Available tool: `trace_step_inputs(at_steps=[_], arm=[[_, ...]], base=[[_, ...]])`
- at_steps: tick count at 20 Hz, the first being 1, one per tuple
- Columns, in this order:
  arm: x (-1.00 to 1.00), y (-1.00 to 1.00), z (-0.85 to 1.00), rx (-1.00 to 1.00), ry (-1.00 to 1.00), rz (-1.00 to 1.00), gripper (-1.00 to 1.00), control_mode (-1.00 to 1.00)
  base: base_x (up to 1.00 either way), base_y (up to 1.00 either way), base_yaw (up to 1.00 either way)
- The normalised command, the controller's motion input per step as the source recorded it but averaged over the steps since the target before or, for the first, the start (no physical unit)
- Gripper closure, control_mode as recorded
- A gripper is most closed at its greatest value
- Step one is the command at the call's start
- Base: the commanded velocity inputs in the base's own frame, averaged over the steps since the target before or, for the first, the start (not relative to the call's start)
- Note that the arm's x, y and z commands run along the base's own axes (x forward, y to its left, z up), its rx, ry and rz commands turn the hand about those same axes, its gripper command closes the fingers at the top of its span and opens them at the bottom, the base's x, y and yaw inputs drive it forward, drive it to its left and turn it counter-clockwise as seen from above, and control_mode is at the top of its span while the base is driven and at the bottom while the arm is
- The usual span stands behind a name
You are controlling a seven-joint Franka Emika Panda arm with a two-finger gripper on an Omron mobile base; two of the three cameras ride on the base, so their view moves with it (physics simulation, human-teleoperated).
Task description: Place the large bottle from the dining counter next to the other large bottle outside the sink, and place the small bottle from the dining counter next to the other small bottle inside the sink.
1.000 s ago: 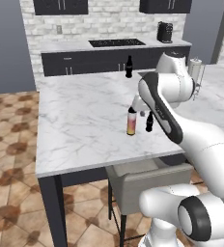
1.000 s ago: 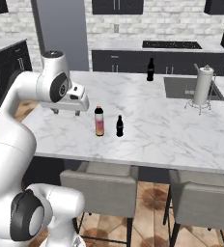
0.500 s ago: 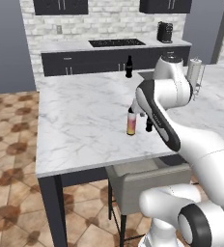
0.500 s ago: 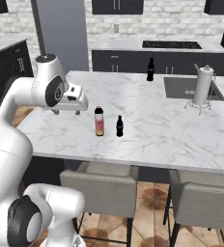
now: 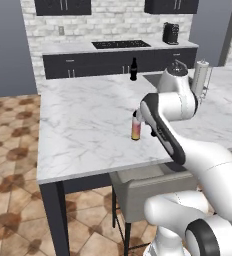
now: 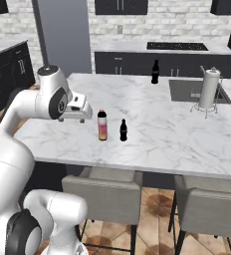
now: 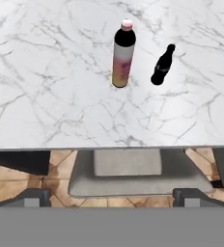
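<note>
On the dining counter (image 6: 157, 134) the large bottle, pink-to-orange with a pink cap (image 6: 102, 125) (image 5: 136, 127) (image 7: 122, 54), stands upright. The small dark bottle (image 6: 123, 130) (image 7: 162, 65) stands just right of it. My gripper (image 6: 79, 113) (image 7: 111, 198) hangs open and empty over the counter's near edge, left of both bottles and apart from them. The other large bottle (image 6: 155, 72) (image 5: 133, 69), all dark, stands at the far edge beside the sink (image 6: 192, 90). The other small bottle is hidden from view inside the basin.
A paper towel holder (image 6: 208, 89) (image 5: 201, 77) stands by the sink. Two grey stools (image 6: 105, 191) (image 6: 212, 209) sit under the near counter edge; one seat (image 7: 127, 171) lies below my hand. A back counter with a cooktop (image 5: 120, 45) and a coffee machine (image 5: 170, 33) lines the wall.
My arm has swung its elbow leftward and the hand has sunk slightly toward the counter's front edge. Both bottles stand where they were.
</note>
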Motion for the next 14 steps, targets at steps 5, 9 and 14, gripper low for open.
trace_step_inputs(at_steps=[5,9,14], arm=[[0.28,-0.07,-0.17,0.00,0.00,-0.05,-1.00,-1.00],[0.30,-0.05,-0.07,0.00,-0.05,-0.03,-1.00,-1.00],[0.33,-0.04,-0.03,0.00,-0.05,-0.02,-1.00,-1.00]], base=[[0.00,0.00,0.00],[0.00,0.00,0.00],[0.00,0.00,0.00]])
